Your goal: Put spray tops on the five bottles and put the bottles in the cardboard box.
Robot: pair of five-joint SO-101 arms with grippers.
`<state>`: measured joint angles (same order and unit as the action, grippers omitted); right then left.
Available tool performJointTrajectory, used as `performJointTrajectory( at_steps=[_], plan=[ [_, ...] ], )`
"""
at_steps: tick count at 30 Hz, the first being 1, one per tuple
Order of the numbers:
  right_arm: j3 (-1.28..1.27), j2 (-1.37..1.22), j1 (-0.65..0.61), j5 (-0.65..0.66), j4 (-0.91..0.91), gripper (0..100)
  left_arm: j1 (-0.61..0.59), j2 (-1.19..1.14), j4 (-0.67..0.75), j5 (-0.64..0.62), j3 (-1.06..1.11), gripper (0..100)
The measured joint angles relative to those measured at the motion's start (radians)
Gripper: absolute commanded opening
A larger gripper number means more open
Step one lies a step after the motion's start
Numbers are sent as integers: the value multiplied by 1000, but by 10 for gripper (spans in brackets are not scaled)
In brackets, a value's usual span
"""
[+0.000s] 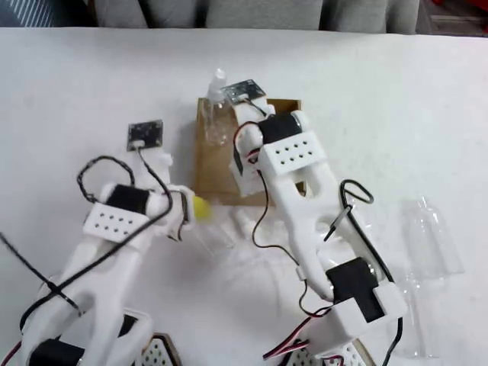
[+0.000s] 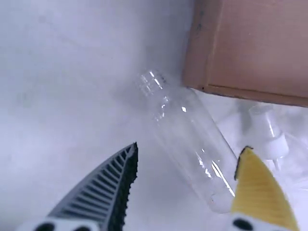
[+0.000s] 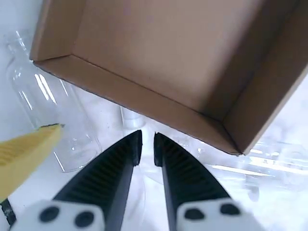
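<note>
A clear, uncapped bottle [image 2: 185,139] lies on the white table beside the cardboard box [image 2: 250,48]. My left gripper [image 2: 190,149] is open and straddles this bottle without closing on it. Its yellow finger [image 1: 200,207] sits near the box's front left corner. My right gripper [image 3: 147,144] is shut and empty, hanging just in front of the box's near wall [image 3: 144,94]. A bottle with a white spray top [image 1: 217,110] is at the box's far left corner. A loose spray top [image 2: 269,139] lies close to the uncapped bottle.
More clear bottles [image 1: 431,240] lie on the table to the right of the right arm. Others [image 3: 269,163] lie by the box's near corner. Loose wires [image 1: 99,171] trail over both arms. The table's far side is bare.
</note>
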<state>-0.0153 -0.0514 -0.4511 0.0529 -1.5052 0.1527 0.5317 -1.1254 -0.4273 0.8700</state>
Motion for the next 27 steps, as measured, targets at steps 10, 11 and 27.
performJointTrajectory(
  at_steps=[10, 11, 27],
  plan=[
    [0, 0, 0, 2, 0, 20, 2, 0, 110, -2, 115, 298],
    [-2, 0, 0, 2, 0, 20, -11, 0, 118, -2, 118, 298],
    [-21, 0, 32, 2, 0, 20, -118, 2, 100, 44, 124, 298]
  ],
)
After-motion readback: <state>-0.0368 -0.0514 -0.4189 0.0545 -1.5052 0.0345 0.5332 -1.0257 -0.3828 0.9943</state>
